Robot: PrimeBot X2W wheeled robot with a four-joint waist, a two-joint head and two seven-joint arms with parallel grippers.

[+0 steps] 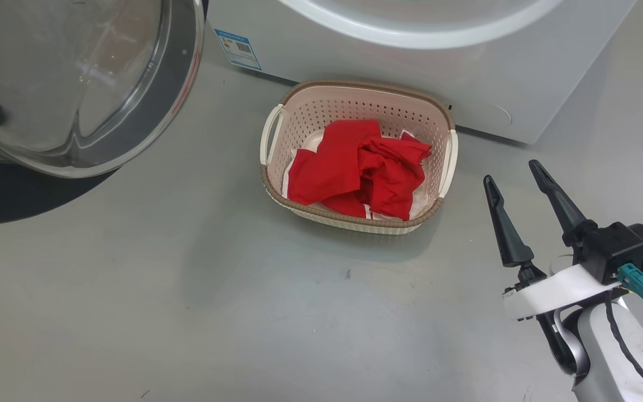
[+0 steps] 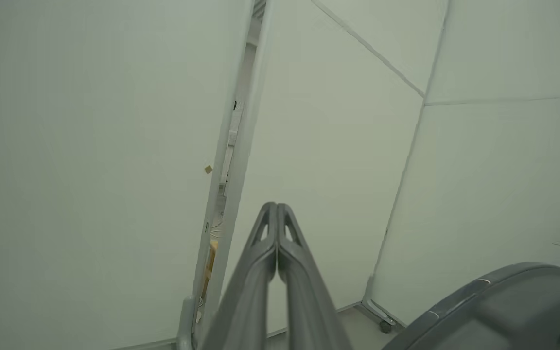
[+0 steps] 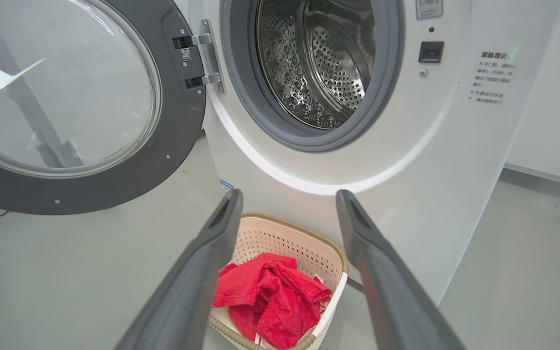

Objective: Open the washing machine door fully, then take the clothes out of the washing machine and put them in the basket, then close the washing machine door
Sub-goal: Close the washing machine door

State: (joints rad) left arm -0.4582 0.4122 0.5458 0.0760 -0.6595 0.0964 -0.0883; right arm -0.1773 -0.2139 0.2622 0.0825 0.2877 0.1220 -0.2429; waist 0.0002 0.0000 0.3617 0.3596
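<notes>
1. Grey floor (image 1: 187, 312) all round, with the washing machine (image 3: 406, 146) standing on it.
2. Basket (image 1: 355, 86) sits on the floor right at the machine's front foot, below the port. Clothes (image 1: 355, 167) are heaped inside it, red with bits of white trim.
3. Drum (image 3: 319, 63) looks empty as far as the right wrist view shows, so I'd say unloading is done and shutting up is the step in hand.
4. Washing machine door (image 1: 76, 84) is swung wide out to the left of the port.
5. Right gripper (image 1: 511, 173) hovers over the floor right of the basket, its 2 fingers spread wide with nothing between them. Left gripper (image 2: 276, 209) has its 2 fingers pressed together, holding nothing, aimed at pale wall panels.
6. To do it well, push on the ring at the rim farthest from the hinge, not on the glass. Follow the arc round and keep pressing until the latch catches. Check the lower rim clears the basket.
</notes>
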